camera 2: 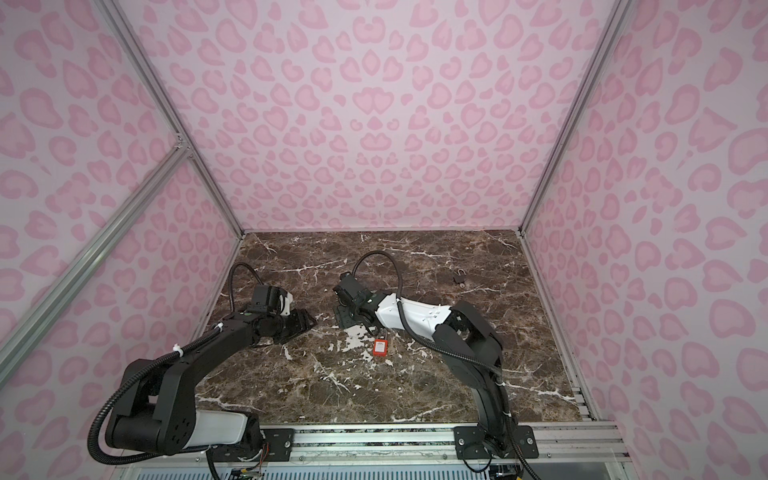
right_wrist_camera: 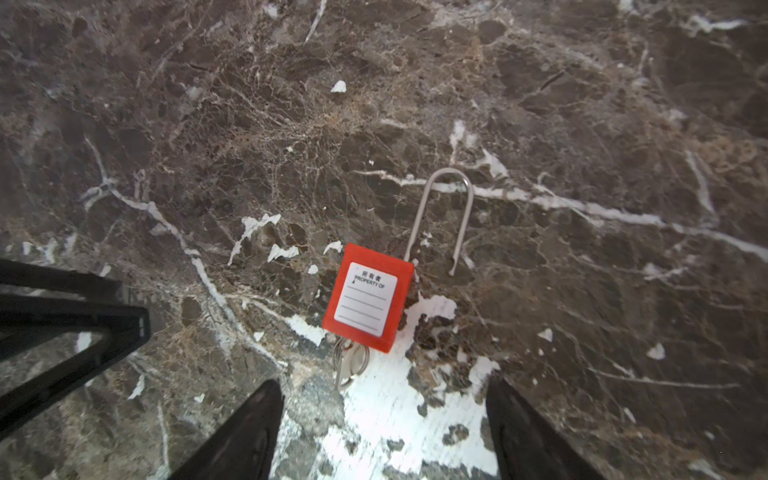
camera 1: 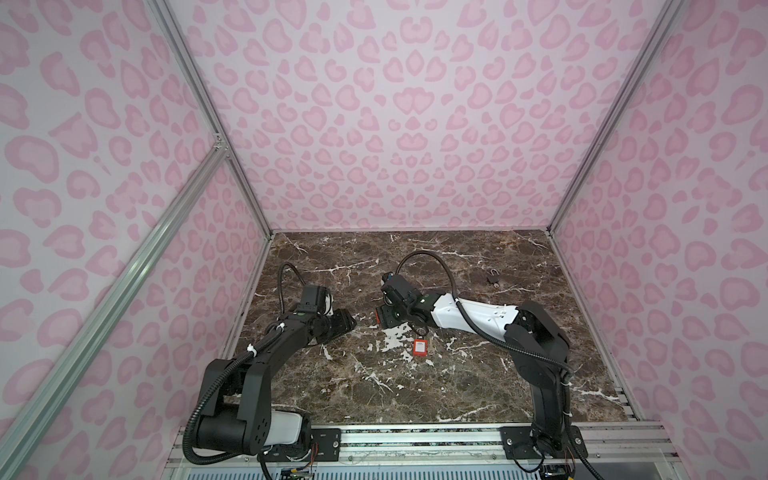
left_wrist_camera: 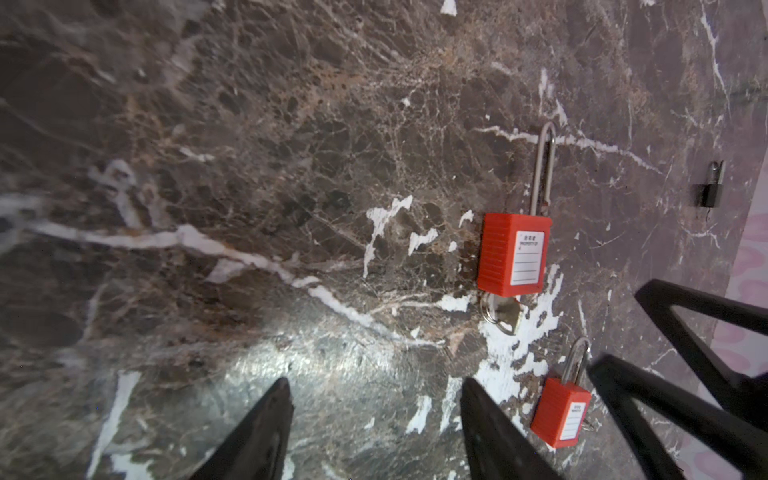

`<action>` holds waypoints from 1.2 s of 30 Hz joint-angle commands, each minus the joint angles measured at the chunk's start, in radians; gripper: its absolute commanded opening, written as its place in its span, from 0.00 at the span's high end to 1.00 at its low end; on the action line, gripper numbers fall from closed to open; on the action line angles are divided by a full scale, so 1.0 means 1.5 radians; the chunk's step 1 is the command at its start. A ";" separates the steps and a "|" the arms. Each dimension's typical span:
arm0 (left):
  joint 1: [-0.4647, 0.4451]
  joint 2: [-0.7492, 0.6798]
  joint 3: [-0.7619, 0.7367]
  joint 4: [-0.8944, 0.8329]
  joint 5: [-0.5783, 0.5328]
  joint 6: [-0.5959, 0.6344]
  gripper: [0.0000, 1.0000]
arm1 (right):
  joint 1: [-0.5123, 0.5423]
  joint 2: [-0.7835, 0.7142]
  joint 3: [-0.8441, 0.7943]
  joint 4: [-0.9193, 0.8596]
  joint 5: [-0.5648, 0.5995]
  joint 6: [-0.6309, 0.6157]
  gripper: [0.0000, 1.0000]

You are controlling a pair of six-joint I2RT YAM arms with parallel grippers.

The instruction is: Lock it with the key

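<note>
The long-shackled red padlock (right_wrist_camera: 368, 297) lies flat on the marble desk (right_wrist_camera: 166, 124) near the middle, label up. Its shackle (right_wrist_camera: 451, 170) is open, with one leg in the body and the free end resting on the desk just beside it. The key (right_wrist_camera: 349, 363), on its ring, juts from the base of the body. The right pincer (right_wrist_camera: 384, 386) hangs over that end with its fingers wide apart and nothing between them; the key is just ahead of the gap and touches neither finger. In a top view the right pincer hides all but a red sliver of the padlock (camera 1: 378, 314). The left pincer (left_wrist_camera: 376, 382), likewise spread and empty, points toward the padlock from nearby. A shorter red padlock (left_wrist_camera: 561, 411) lies close by, and a small black padlock (left_wrist_camera: 708, 191) sits well apart toward the back right.
</note>
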 commanded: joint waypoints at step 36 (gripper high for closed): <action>0.010 -0.053 0.002 0.019 0.074 -0.003 0.33 | -0.009 0.095 0.077 -0.035 -0.016 -0.142 0.68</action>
